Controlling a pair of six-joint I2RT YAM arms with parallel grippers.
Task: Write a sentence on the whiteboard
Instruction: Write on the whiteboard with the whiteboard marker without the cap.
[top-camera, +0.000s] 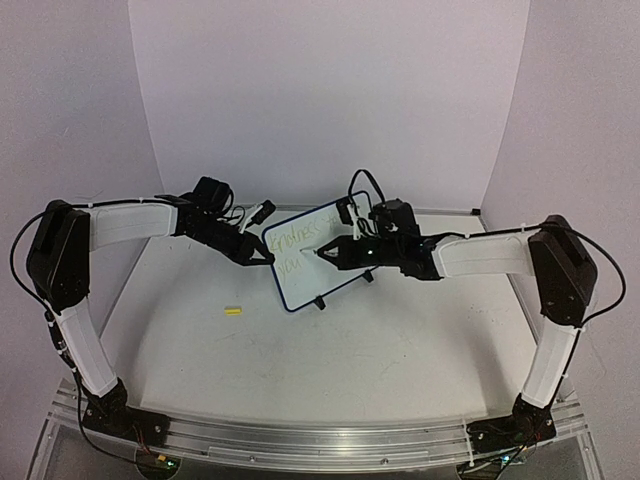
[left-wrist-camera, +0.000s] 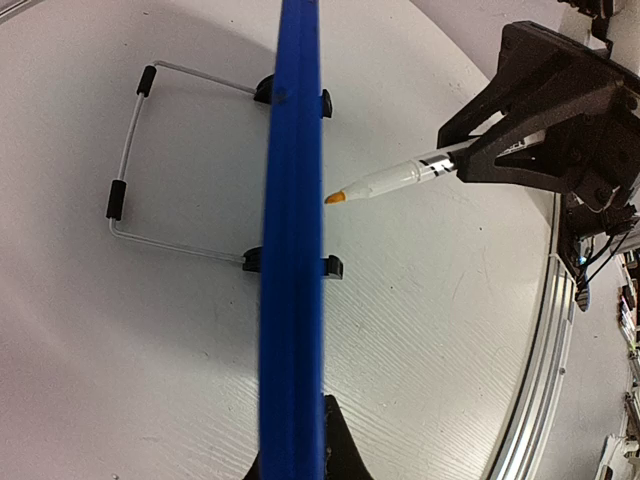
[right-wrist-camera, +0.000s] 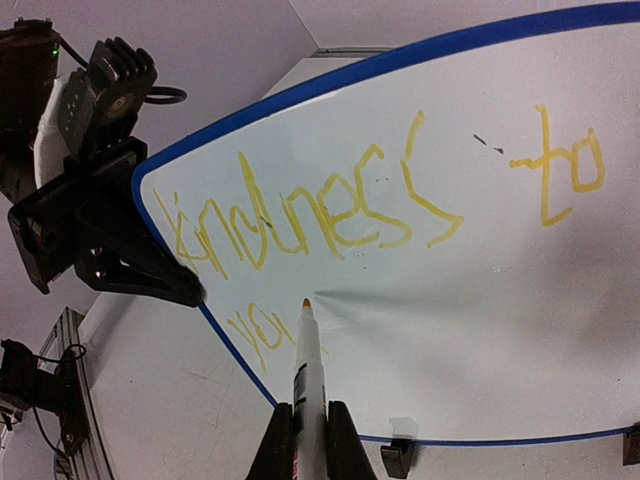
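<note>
The whiteboard (top-camera: 308, 272) stood on the worktop (top-camera: 350, 350), the sentence (right-wrist-camera: 330, 215) across its face. You had the left gripper (top-camera: 262, 258) with jaws pinching the board's left edge, and the right gripper (right-wrist-camera: 310, 440) with jaws pinching a marker (right-wrist-camera: 308, 365), its tip at the board's face.

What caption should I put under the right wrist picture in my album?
The right end effector aims its marker at the whiteboard, by a yellow sentence beginning "kindness to".

A: Where does your whiteboard (top-camera: 310, 255) stand?

B: Mid-table (top-camera: 400, 340), its stand (left-wrist-camera: 116, 198) behind it. Your left gripper (top-camera: 265, 258) is at its left edge. Your right gripper (top-camera: 335, 253) is before its face, with the marker (right-wrist-camera: 308, 370) tip below the sentence's (right-wrist-camera: 330, 215) upper line. A small object (top-camera: 233, 311) lies front-left.
</note>
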